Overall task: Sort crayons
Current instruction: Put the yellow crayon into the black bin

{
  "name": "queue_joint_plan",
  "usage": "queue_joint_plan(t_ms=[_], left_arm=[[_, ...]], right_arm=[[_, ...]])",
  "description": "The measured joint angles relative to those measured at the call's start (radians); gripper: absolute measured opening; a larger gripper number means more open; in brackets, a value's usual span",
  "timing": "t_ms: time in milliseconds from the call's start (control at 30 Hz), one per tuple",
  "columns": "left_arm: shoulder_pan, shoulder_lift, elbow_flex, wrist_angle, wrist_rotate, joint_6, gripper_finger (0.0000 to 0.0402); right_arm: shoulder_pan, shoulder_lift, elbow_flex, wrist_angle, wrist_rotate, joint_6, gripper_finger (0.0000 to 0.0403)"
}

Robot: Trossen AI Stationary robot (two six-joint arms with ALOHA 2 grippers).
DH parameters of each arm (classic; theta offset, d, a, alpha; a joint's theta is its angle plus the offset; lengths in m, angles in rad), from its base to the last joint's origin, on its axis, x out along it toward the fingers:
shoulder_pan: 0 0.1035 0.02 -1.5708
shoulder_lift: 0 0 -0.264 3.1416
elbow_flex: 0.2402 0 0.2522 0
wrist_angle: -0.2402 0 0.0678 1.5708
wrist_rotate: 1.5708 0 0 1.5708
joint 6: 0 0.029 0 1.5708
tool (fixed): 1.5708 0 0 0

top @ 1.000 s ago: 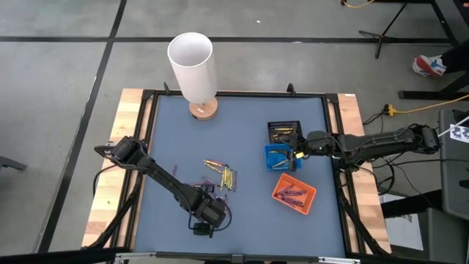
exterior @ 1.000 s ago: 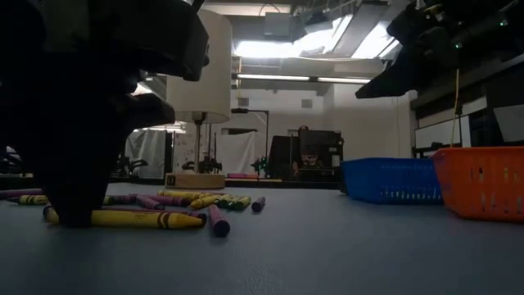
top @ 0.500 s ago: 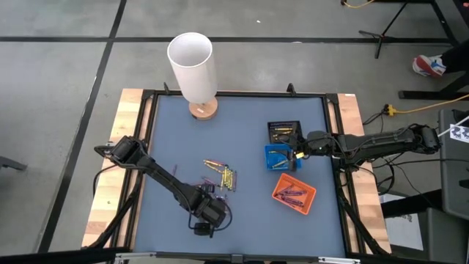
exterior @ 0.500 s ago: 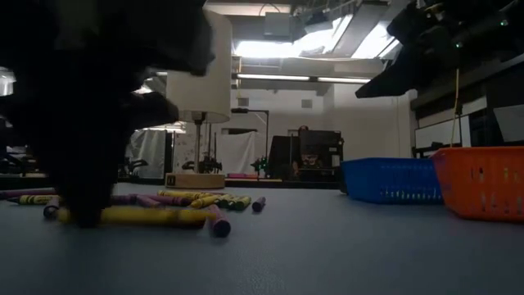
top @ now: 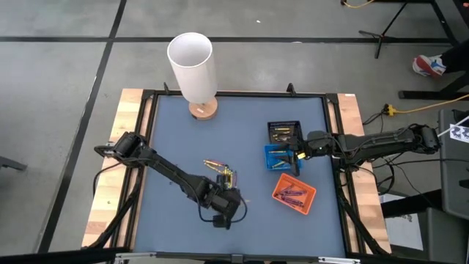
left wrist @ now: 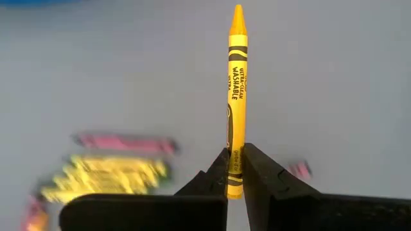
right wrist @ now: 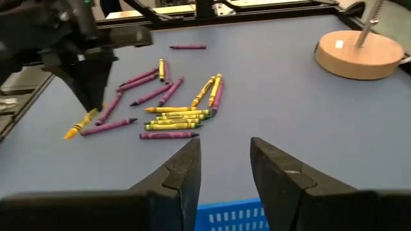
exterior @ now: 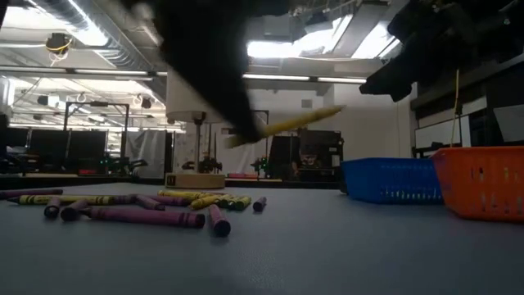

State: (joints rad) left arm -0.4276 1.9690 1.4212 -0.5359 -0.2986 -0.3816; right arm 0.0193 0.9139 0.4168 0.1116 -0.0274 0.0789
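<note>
My left gripper (left wrist: 234,154) is shut on one yellow crayon (left wrist: 236,77) and holds it above the blue-grey table, right of the loose crayon pile (top: 220,176); the low view shows this crayon (exterior: 286,124) in the air. Yellow and purple crayons (right wrist: 173,115) lie flat on the table, several in a tight row. My right gripper (right wrist: 221,151) hovers open over the blue tray (top: 278,158), with nothing between its fingers. My left gripper pinches the yellow crayon near its flat end (left wrist: 232,165) between its two fingertips. The crayon runs on in line with the fingers, its pointed tip (left wrist: 237,11) well past them. The fingers slant down from above. The crayon is tilted and clear of the table.
A black tray (top: 283,130), the blue tray and an orange tray (top: 293,193) with purple crayons stand in a row at the right. A white cylinder lamp (top: 192,62) on a wooden base (top: 203,110) stands at the far edge. Bare table lies near the front edge.
My left gripper has risen from the table and gone toward the right edge, tipping as it went. The yellow crayon that lay on the table under it is now lifted clear in its fingers. The purple crayons beside it stayed where they were.
</note>
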Motion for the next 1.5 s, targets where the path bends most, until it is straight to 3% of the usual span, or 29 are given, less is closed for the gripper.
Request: queue_joint_plan(t_ms=[200, 633, 933, 1500], left_arm=[[0.075, 0.000, 0.001, 0.128, -0.092, 0.069, 0.0015], [0.201, -0.001, 0.001, 0.292, -0.094, 0.079, 0.0016], [0.234, -0.001, 0.002, 0.430, -0.093, 0.079, 0.0011], [0.254, -0.003, 0.002, 0.506, -0.130, 0.080, 0.0014]], right_arm=[[0.000, 0.000, 0.000, 0.000, -0.075, 0.003, 0.0134], [0.000, 0.000, 0.000, 0.000, -0.122, 0.003, 0.0134], [0.000, 0.000, 0.000, -0.001, -0.122, 0.003, 0.0134], [0.000, 0.000, 0.000, -0.023, -0.123, 0.003, 0.0134]])
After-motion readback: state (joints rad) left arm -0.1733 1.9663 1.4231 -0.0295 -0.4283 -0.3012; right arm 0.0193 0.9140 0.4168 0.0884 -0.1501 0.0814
